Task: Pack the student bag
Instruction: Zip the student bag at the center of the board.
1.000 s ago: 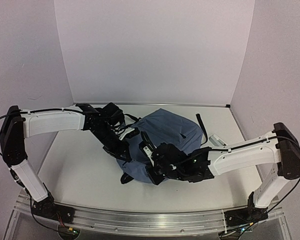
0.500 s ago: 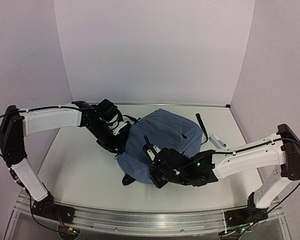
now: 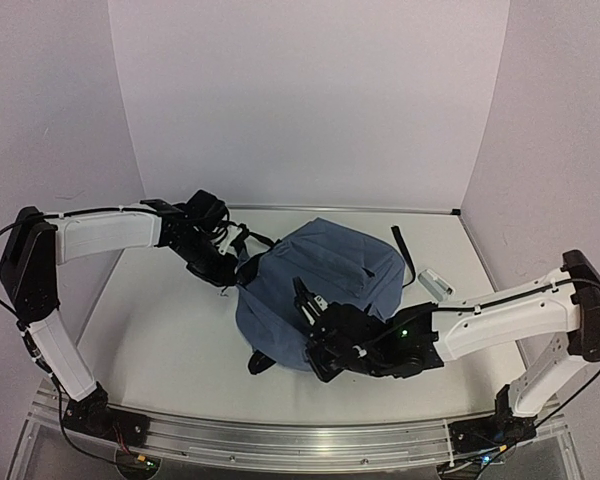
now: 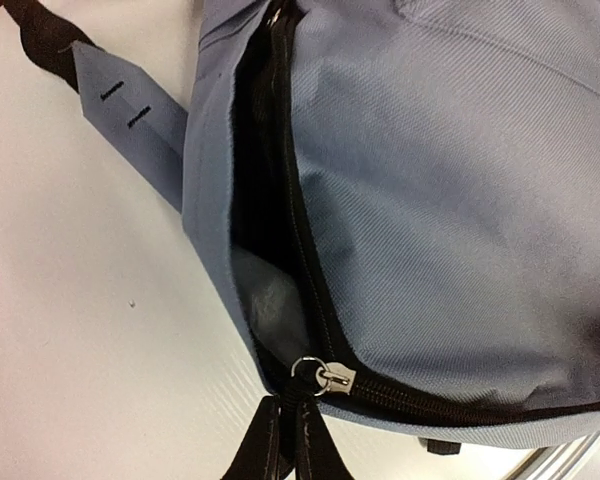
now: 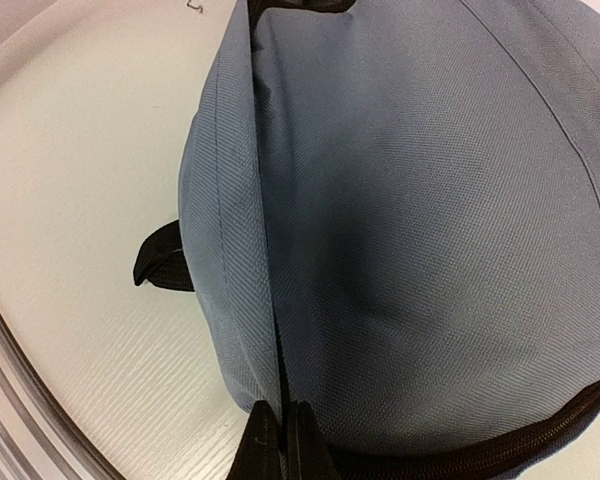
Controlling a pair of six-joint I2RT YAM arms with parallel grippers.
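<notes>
The white-shelled left arm [image 3: 105,238] reaches in from the left, its black end effector [image 4: 290,412] at the left edge of the bag [image 3: 330,268]. Its fingers are pressed together, tips just under the metal ring of the zip pull [image 4: 330,377]; whether anything is pinched between them I cannot tell. Beside it a black strap [image 4: 42,32] joins a flat slate-blue webbing tab [image 4: 130,115] that lies on the smooth white desk [image 3: 160,330].

The zip here stands open in a long, narrow slit (black teeth down either side). Dark lining [image 4: 255,205] shows inside, and lower in the slit a paler grey patch too dim to name.

The bag lies in the middle of the desk, a rounded, soft mound of slate-blue cloth with a fine diagonal weave and slack folds.

On its near side sits the right end effector [image 5: 278,418], fingers closed on the cloth where a stitched seam [image 5: 265,230] runs straight down into them. A black zip [image 5: 500,445] curves away to the right from the same spot. A short black loop [image 5: 165,258] sticks out from under the bag, flat on the desk, which looks finely ribbed from this close.

Right of the bag a thin black strap end [image 3: 404,252] curls over its far corner, and a small silvery oblong [image 3: 435,282] lies just beside it, apart from the cloth. The right arm [image 3: 500,312] crosses the desk in front of that oblong, and a brushed metal rail [image 3: 280,438] runs along the front.
</notes>
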